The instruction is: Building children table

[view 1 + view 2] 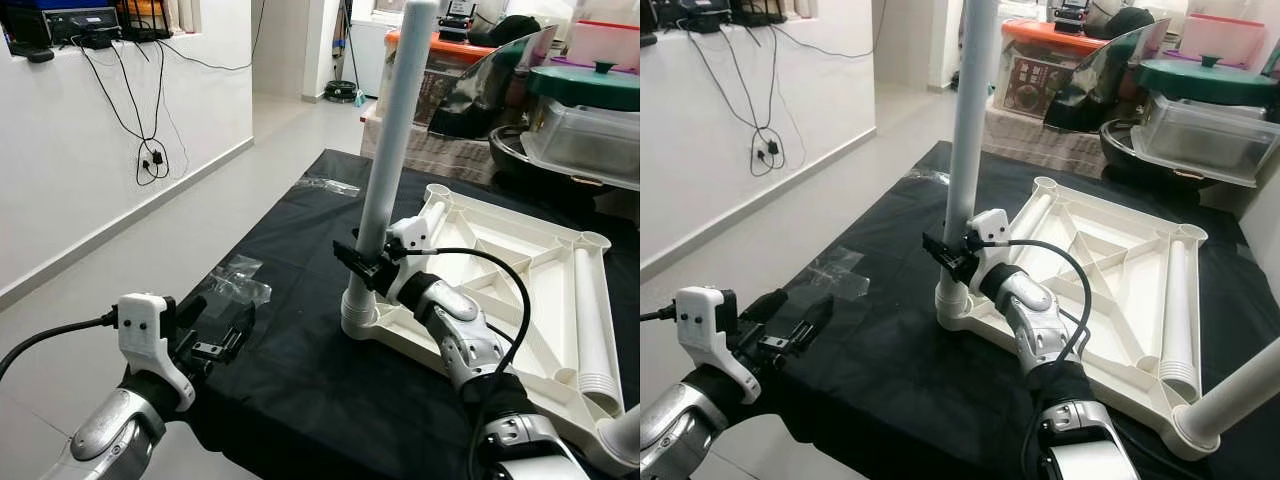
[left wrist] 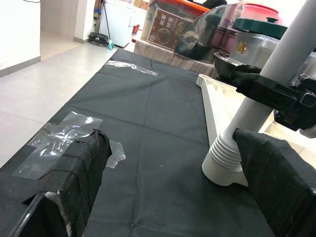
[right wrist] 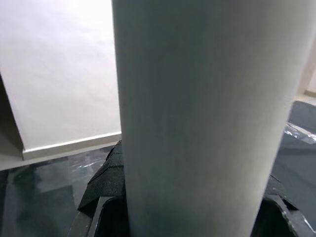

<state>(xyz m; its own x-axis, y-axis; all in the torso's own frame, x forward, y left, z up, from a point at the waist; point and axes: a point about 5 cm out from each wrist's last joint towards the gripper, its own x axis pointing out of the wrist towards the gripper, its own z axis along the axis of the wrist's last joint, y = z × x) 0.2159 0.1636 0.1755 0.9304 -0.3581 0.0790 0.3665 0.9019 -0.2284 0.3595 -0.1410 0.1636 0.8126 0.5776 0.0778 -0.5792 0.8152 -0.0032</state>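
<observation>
Your right gripper pinches the upright leg low, at the near-left corner socket of the upturned table — light, stiff, smooth plastic (it may slip). Left gripper jaws are spread.

Even, bright daylight lights the room, strongest at the far end, where the background is washed out. The black cloth on the table soaks up light and shows only faint shadows. Plastic wrap on it glints. Both eye views are sharp. In the right wrist view the white leg is soft, close and out of focus.
</observation>
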